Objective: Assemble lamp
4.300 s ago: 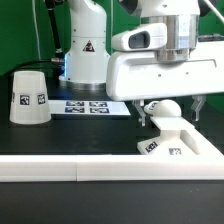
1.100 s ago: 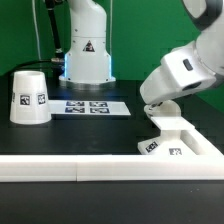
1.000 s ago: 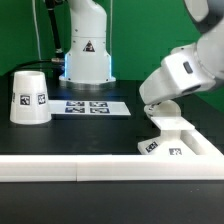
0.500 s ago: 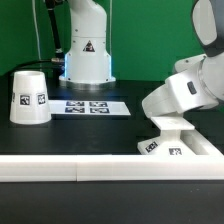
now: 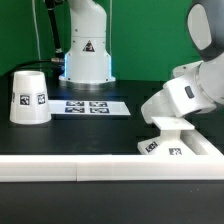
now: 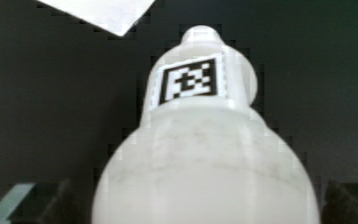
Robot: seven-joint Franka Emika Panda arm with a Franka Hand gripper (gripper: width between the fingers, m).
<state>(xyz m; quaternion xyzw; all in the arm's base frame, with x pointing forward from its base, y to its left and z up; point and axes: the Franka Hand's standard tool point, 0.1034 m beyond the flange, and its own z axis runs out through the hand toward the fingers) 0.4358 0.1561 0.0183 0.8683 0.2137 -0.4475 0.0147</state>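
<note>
Two lamp parts show in the exterior view. The shade (image 5: 28, 97) stands with its wide side down on the black desk (image 5: 100, 135), at the exterior view's left, with a square tag on its wall. The base (image 5: 185, 140) lies at the exterior view's right, just behind the long white rail (image 5: 70, 170) that crosses the front. Between them, right beside the shade, the marker board (image 5: 92, 106) lies flat. The arm (image 5: 185, 92) leans down tilted over the base and hides what is under its tip, so the bulb cannot be seen here.

One part fills the wrist view: the bulb (image 6: 202, 150). Its round body is close to the camera, and its narrow neck with a square tag points away from it. The pincer (image 6: 185, 200) has the bulb between its dark fingers (image 6: 34, 200), one at each side of the round body. The fingers do not press on the bulb but stand a little off it; they are dim and at the edge of the picture.
</note>
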